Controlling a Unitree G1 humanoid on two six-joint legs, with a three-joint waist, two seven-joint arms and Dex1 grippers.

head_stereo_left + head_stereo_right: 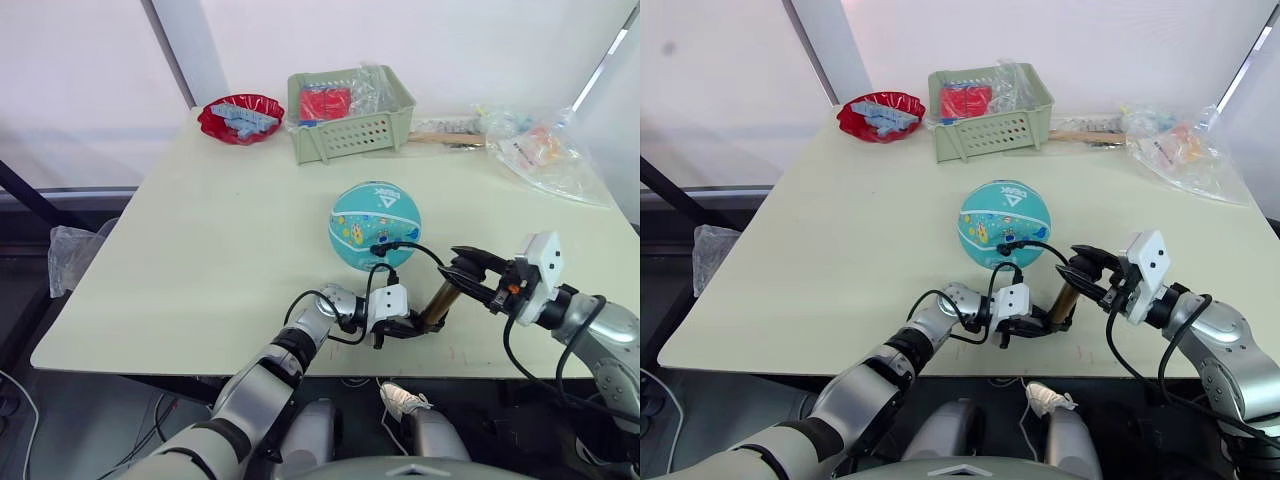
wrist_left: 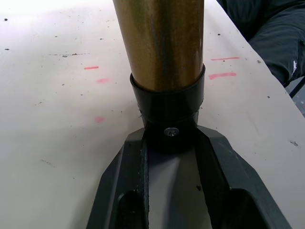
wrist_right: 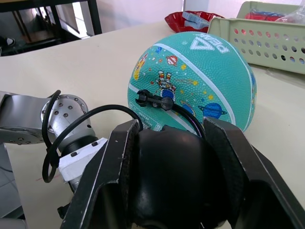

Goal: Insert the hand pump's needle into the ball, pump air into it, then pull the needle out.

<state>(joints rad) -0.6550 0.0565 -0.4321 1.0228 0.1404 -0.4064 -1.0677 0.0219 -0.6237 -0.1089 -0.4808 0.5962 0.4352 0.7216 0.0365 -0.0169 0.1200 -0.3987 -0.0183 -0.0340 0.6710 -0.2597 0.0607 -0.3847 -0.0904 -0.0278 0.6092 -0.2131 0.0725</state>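
Ball (image 3: 200, 81) — white logo reads "PEAK".

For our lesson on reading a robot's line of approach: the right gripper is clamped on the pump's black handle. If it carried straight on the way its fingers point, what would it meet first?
Most likely the ball: it sits directly beyond the right gripper, with the hose fitting on its near side. How far off it is cannot be told.

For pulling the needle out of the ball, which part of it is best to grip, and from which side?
Probably the small black fitting of the needle, where the hose meets the ball. It sticks out on the ball's near side, so come from the robot's side and pull straight outward, not on the bending hose.
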